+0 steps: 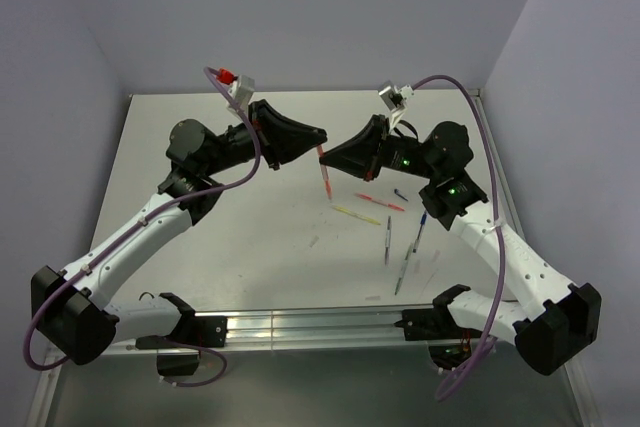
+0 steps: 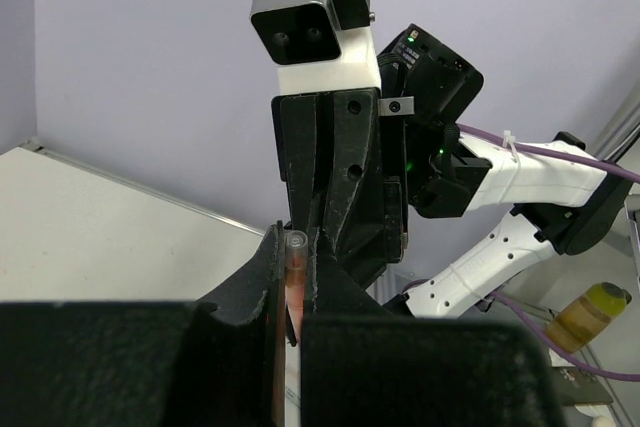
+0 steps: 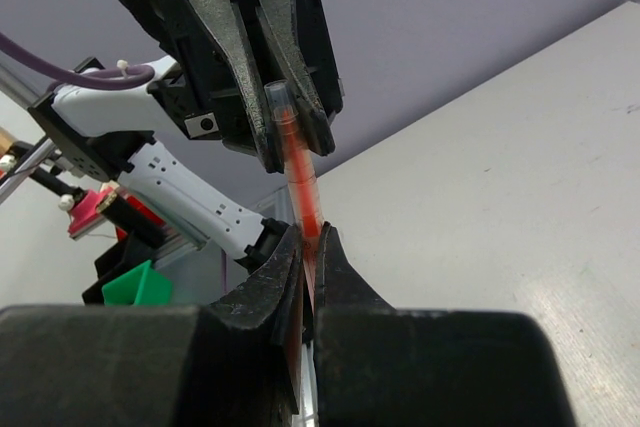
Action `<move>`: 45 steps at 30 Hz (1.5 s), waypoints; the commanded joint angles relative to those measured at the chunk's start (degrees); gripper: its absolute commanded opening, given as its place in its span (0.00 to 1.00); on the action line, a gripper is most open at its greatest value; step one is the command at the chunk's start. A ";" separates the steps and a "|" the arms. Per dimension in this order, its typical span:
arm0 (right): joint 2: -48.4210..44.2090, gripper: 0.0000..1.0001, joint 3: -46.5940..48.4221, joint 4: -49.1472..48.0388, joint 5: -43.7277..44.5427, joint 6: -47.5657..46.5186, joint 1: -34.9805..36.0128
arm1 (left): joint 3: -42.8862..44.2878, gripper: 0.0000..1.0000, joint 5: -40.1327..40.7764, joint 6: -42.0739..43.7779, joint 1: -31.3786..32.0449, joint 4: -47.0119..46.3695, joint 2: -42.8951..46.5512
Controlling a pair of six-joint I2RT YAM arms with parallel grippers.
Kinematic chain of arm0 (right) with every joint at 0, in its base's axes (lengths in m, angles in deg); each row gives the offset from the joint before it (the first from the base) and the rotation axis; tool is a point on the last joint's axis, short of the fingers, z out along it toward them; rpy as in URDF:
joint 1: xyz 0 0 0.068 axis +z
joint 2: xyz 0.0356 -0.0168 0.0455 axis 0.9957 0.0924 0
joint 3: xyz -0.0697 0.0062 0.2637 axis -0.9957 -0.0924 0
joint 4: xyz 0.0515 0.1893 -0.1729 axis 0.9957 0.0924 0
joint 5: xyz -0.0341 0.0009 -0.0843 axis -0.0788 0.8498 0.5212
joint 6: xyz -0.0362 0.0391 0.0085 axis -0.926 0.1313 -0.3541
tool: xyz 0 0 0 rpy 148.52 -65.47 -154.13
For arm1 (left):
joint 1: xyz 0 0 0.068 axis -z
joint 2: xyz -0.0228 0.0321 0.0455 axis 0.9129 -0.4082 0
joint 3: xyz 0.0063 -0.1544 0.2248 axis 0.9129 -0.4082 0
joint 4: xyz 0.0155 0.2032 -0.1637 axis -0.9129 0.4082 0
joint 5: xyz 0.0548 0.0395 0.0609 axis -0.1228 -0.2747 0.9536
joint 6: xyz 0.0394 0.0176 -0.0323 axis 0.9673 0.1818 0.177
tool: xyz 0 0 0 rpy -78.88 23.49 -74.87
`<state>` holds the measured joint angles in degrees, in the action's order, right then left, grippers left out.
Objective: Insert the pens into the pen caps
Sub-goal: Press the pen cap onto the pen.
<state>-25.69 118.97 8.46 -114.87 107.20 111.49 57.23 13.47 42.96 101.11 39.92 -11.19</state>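
A red pen [image 1: 325, 179] hangs nearly upright above the middle of the table, gripped by both arms. My right gripper [image 3: 312, 235] is shut on the pen's red barrel [image 3: 303, 187]. My left gripper [image 2: 295, 239] is shut on a translucent pen cap [image 2: 296, 245] that sits over the pen's upper end. In the right wrist view the cap [image 3: 279, 99] shows between the left fingers. From above, the left gripper [image 1: 321, 139] and the right gripper [image 1: 326, 160] meet tip to tip. More pens lie on the table to the right.
On the table right of centre lie a pink-red pen [image 1: 380, 201], a yellow pen [image 1: 357, 215], a grey pen [image 1: 388, 240], a blue pen [image 1: 420, 230] and a clear-green pen [image 1: 402, 272]. A small dark blue cap [image 1: 400, 194] lies near them. A metal rail [image 1: 300, 327] runs along the near edge.
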 commanded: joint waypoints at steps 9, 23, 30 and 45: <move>-0.50 0.00 7.00 -0.93 16.95 -1.80 -2.26 | -0.83 0.00 -0.45 3.72 5.05 11.70 -0.47; -1.29 0.00 11.48 8.49 28.99 -7.96 -0.60 | 2.59 0.00 10.10 5.92 8.74 21.64 -3.71; -1.29 0.00 14.12 13.93 37.78 -13.14 2.48 | 3.57 0.00 15.02 5.92 10.41 25.15 -4.86; 0.20 0.00 17.29 17.19 46.83 -17.45 6.08 | 4.01 0.00 20.91 4.43 11.03 30.95 -6.09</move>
<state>-25.38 129.03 40.79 -81.35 90.59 118.92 62.36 41.25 48.05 108.67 57.93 -15.88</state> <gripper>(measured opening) 0.036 0.072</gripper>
